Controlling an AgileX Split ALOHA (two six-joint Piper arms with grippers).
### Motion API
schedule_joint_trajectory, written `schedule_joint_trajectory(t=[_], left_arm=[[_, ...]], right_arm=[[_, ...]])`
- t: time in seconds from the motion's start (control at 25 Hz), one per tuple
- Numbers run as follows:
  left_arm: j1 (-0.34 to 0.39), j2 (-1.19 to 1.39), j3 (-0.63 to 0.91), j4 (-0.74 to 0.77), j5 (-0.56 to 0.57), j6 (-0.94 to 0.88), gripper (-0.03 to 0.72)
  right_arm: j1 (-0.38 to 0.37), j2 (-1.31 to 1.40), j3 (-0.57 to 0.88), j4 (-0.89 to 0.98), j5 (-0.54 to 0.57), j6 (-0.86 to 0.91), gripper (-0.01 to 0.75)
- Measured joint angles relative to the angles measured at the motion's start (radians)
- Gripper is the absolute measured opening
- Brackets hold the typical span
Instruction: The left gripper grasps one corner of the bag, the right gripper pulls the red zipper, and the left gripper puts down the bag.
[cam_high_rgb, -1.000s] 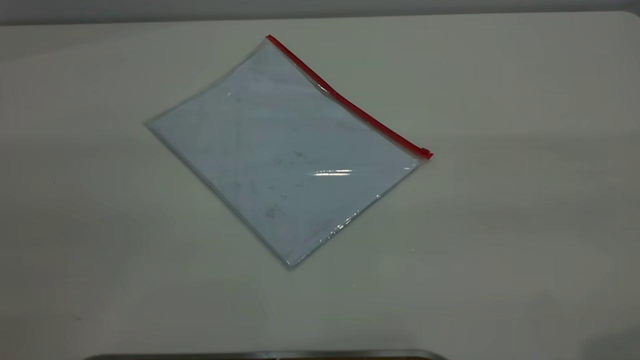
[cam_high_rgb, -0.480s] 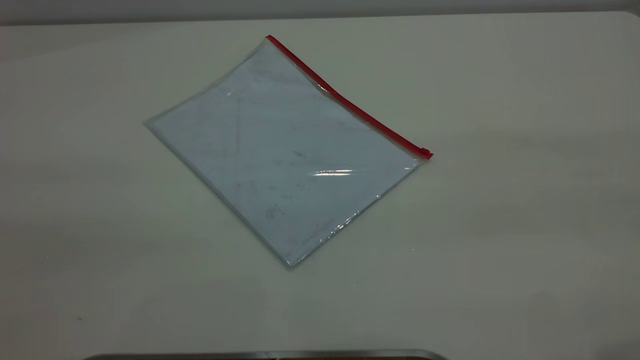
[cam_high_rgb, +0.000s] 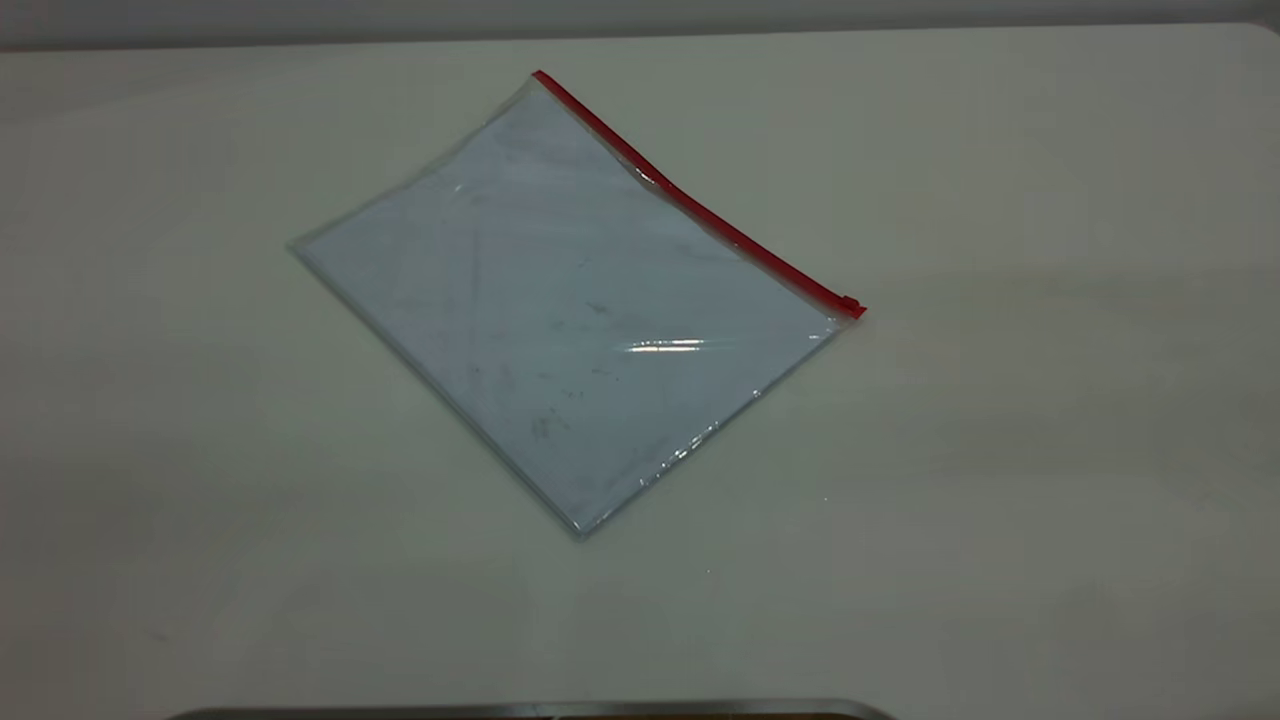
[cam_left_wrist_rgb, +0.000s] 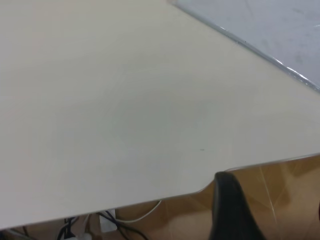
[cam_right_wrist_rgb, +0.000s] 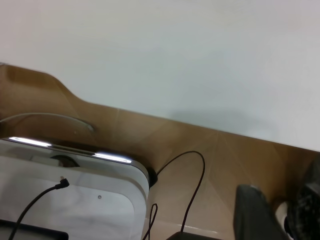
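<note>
The bag (cam_high_rgb: 560, 310), a clear bluish scuffed pouch, lies flat and turned diamond-wise on the white table (cam_high_rgb: 1000, 450). The red zipper (cam_high_rgb: 700, 205) runs along its far right edge, with the slider tab (cam_high_rgb: 850, 303) at the right corner of the bag. Neither gripper shows in the exterior view. My left gripper (cam_left_wrist_rgb: 274, 192) hangs open past the table's edge, with one dark finger (cam_left_wrist_rgb: 230, 210) showing and an edge of the bag (cam_left_wrist_rgb: 260, 52) farther off. My right gripper (cam_right_wrist_rgb: 280, 200) also hangs off the table, open over the floor, holding nothing.
A grey metal strip (cam_high_rgb: 530, 712) lines the near edge in the exterior view. Below the table, the right wrist view shows a white device (cam_right_wrist_rgb: 75, 200) and a black cable (cam_right_wrist_rgb: 192, 190). Cables (cam_left_wrist_rgb: 100, 222) also lie under the table's edge in the left wrist view.
The bag has not moved. A dark shadow at the near right corner of the table has faded away.
</note>
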Motion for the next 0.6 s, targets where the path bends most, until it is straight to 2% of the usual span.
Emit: schedule_joint_trajectory(t=[0.12,0.4,0.6], left_arm=[[0.000,0.000,0.000,0.000,0.001,0.000,0.477],[-0.007,-0.063,0.000,0.000,0.002,-0.001,0.477],[-0.007,-0.128,0.000,0.000,0.006,-0.001,0.477]], right_arm=[[-0.019,-0.033,0.000,0.008,0.000,0.000,0.239],[-0.187,-0.349,0.000,0.030,0.005,0.000,0.239],[-0.204,-0.596,0.000,0.033,0.021,0.000,0.239]])
